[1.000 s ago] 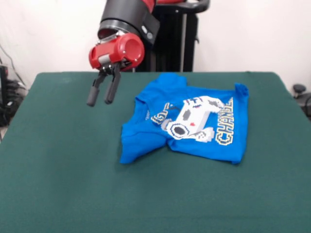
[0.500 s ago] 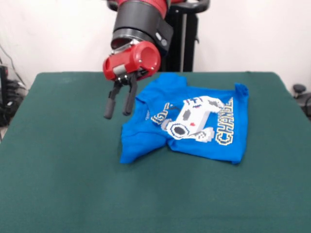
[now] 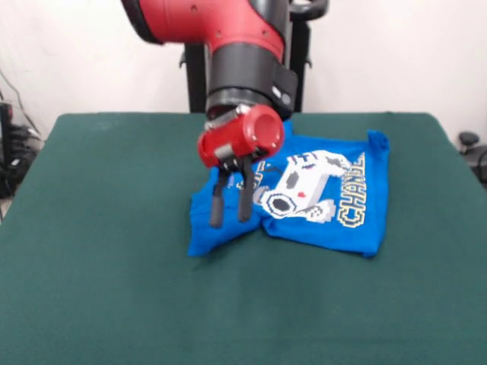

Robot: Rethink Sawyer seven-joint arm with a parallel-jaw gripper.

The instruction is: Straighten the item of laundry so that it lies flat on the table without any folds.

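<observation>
Black two-fingered claw (image 3: 230, 204), fingers apart, hangs over the crumpled bright blue T-shirt (image 3: 335, 209); pinching stacked layers could deepen folds.

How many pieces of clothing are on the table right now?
1: a blue T-shirt, rumpled, right of the table's middle in the front view, partly under the gripper. Nothing else shows; the arm hides some cloth.

The gripper (image 3: 230, 213) is seen parted over the crumpled blue T-shirt (image 3: 335, 201), whose left part is folded on the green table (image 3: 99, 243).
</observation>
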